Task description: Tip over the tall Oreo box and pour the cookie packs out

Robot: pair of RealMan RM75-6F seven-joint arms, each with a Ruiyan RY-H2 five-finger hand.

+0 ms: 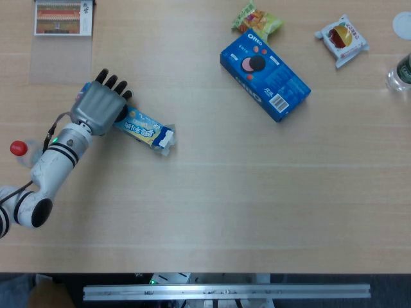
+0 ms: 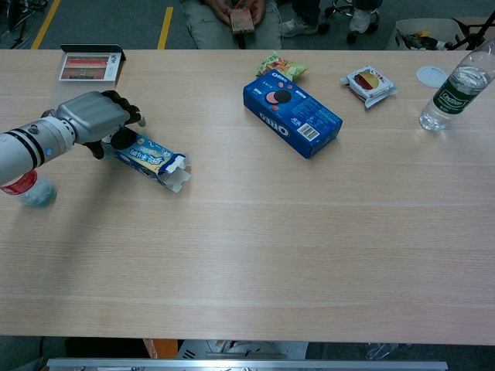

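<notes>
The tall Oreo box, light blue, lies on its side at the table's left, its open flap end pointing right toward the middle. My left hand covers the box's closed left end. Its dark fingers curl over the far edge and the thumb sits at the near side, not yet gripping that end. No cookie packs show outside the box. My right hand is in neither view.
A flat dark blue Oreo box lies at centre back, with a green snack bag and a wrapped snack beyond. A water bottle stands far right, and a red-capped bottle stands by my left forearm. A card stand is back left.
</notes>
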